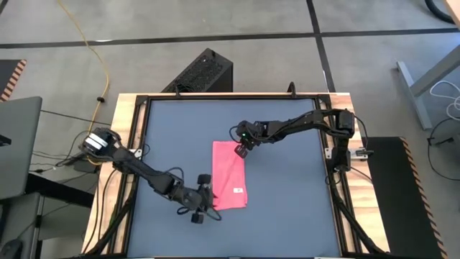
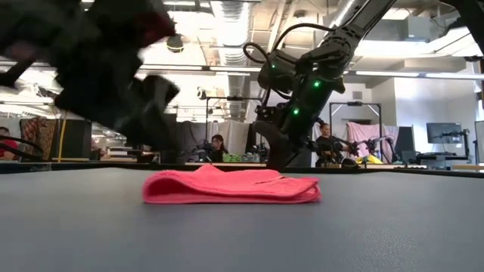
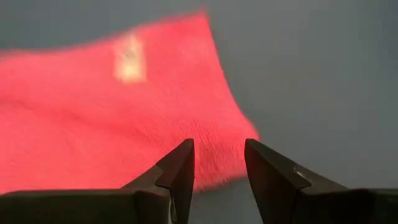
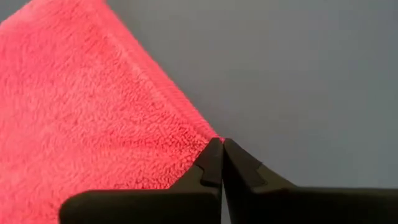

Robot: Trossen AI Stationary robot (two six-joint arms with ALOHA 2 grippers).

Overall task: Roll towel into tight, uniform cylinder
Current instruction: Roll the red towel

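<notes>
Two hands sit at opposite towel corners: right hand pressed together at the far corner, left hand spread. Start rolling evenly from one short edge.

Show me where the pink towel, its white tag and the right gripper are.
towel [image 1: 228, 173]: high view, middle of the cloth.
white tag [image 1: 238, 191]: high view, the tag itself.
right gripper [image 4: 221, 163]: right wrist view, between the fingertips.
</notes>
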